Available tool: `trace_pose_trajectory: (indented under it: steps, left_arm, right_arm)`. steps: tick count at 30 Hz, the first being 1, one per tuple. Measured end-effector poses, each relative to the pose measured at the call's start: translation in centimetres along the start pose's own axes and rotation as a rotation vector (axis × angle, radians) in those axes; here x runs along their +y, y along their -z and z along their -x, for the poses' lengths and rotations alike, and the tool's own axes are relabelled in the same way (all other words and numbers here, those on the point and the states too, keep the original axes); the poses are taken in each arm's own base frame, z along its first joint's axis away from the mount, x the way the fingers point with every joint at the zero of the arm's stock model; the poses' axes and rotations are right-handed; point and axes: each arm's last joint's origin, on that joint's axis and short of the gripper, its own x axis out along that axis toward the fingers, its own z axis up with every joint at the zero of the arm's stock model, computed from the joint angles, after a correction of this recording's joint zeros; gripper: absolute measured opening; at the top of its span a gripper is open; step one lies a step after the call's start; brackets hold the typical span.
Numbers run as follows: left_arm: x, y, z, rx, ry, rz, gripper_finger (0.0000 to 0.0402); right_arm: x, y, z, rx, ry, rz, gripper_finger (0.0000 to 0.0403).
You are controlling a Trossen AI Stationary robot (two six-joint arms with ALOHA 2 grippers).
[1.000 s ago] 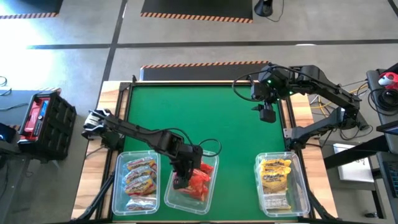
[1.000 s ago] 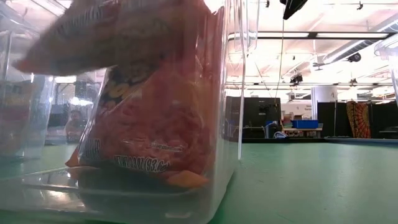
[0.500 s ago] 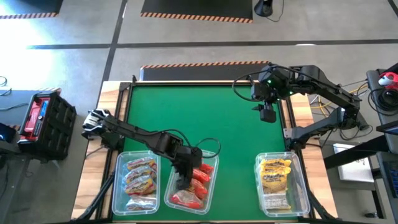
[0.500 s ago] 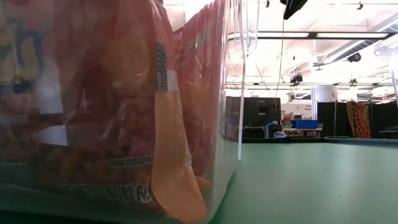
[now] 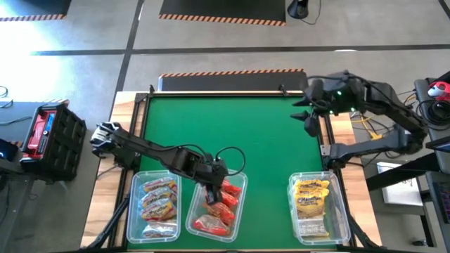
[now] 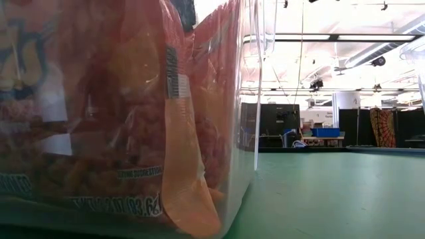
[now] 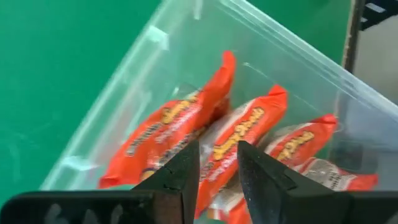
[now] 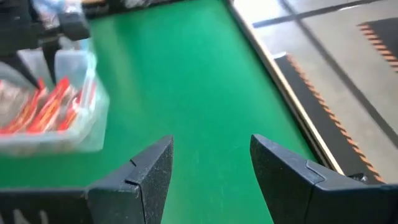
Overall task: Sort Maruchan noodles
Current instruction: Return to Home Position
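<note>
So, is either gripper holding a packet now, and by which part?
Nothing is held. The left gripper hangs empty over the red packets; the right gripper is open, empty.

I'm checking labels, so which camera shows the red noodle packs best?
Left wrist view: the red packs lie close up, side by side. High view shows them small, partly under the left gripper. Low view sees them pressed against the bin wall; right wrist view, far off.

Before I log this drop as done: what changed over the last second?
The left gripper, open, moved level above the clear rectangular plastic middle bin; its crinkly red noodle packets settled. The right gripper, open, drew back rightward. The two side bins stayed put.
</note>
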Motion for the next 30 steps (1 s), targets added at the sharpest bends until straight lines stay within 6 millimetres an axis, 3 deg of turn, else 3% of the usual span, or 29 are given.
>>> trace_pose_trajectory:
  steps: [5,12,19,25,30]
  left_arm:
    - [0.6,0.4,1.2,0.003,-0.066,-0.009,0.0077]
    - [2.1,0.8,3.4,0.025,-0.161,-0.014,0.0064]
    - [4.6,1.4,5.8,0.045,-0.238,-0.019,0.0057]
    - [7.3,2.7,6.4,-0.016,-0.259,0.007,0.0057]
    - [9.4,4.2,6.3,-0.122,-0.229,0.046,0.0057]
  right_arm:
    - [-0.2,3.4,-0.9,-0.108,0.079,-0.109,0.0203]
    - [-0.3,7.2,-4.6,-0.272,0.065,-0.215,0.0203]
    - [-0.5,10.6,-8.5,-0.284,0.106,-0.293,0.0203]
    - [-0.8,13.3,-11.1,-0.239,0.179,-0.376,0.0203]
    - [-1.0,14.7,-12.1,-0.244,0.245,-0.42,0.0203]
